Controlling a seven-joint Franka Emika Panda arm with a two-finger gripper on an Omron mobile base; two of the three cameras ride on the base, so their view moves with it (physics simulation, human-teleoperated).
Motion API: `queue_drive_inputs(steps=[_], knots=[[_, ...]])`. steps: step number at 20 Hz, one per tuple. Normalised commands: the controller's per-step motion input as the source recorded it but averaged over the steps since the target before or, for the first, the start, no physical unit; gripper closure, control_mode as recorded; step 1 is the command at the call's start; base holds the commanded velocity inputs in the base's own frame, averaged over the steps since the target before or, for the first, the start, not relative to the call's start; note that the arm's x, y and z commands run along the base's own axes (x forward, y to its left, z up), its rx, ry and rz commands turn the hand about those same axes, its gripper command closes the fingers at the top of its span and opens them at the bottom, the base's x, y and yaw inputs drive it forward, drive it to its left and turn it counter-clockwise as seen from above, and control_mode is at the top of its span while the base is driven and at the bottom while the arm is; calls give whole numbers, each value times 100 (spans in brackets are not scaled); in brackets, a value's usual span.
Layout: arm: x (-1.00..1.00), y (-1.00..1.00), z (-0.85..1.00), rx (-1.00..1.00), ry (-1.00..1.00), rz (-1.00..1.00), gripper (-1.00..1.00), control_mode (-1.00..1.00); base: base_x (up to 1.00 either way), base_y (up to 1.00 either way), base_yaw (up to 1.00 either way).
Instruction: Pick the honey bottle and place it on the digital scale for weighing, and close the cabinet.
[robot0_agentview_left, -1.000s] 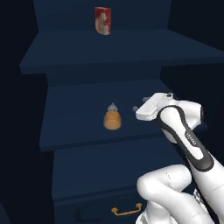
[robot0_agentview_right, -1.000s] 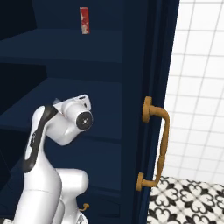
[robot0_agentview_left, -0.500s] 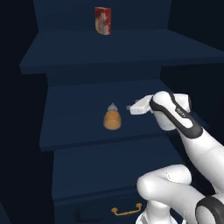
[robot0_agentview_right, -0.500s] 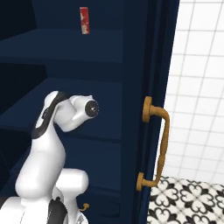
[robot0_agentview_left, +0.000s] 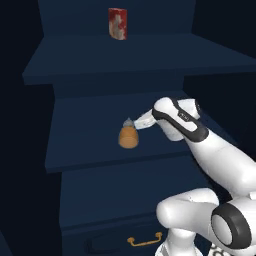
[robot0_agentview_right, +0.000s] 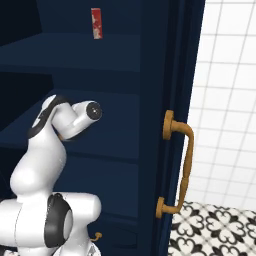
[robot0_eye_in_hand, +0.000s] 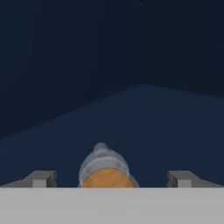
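Observation:
The honey bottle (robot0_agentview_left: 128, 136), amber with a grey-white cap, stands upright on the middle shelf (robot0_agentview_left: 85, 155) of the open navy cabinet (robot0_agentview_right: 176, 75). My gripper (robot0_agentview_left: 138, 122) reaches in from the right at the level of the bottle's cap, almost touching it. In the hand view the honey bottle (robot0_eye_in_hand: 104, 168) sits centred between the two fingertips (robot0_eye_in_hand: 41, 178), which stand wide apart on either side; the gripper (robot0_eye_in_hand: 111, 179) is open and holds nothing. The digital scale is out of view.
A red-and-white box (robot0_agentview_left: 117, 23) stands on the shelf above. The cabinet's right door (robot0_agentview_right: 170, 210) hangs open with its long brass handle (robot0_agentview_right: 184, 167) facing out. A drawer with a brass handle (robot0_agentview_left: 145, 241) lies below the shelves. A white tiled wall (robot0_agentview_right: 230, 100) is at right.
The arm has stretched forward and left into the cabinet, bringing the hand from the shelf's right side up to the bottle. The jaws stayed open; the bottle has not moved.

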Motion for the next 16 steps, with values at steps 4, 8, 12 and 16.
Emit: queue_drive_inputs(steps=[4,8,12,16], knots=[[6,29,-29,-10,0,0,-100,-100,0,0,0],[3,19,-27,-8,0,0,-100,-100,0,0,0],[13,16,-9,-8,0,0,100,-100,0,0,0],[6,0,-1,-2,0,0,100,-100,0,0,0]])
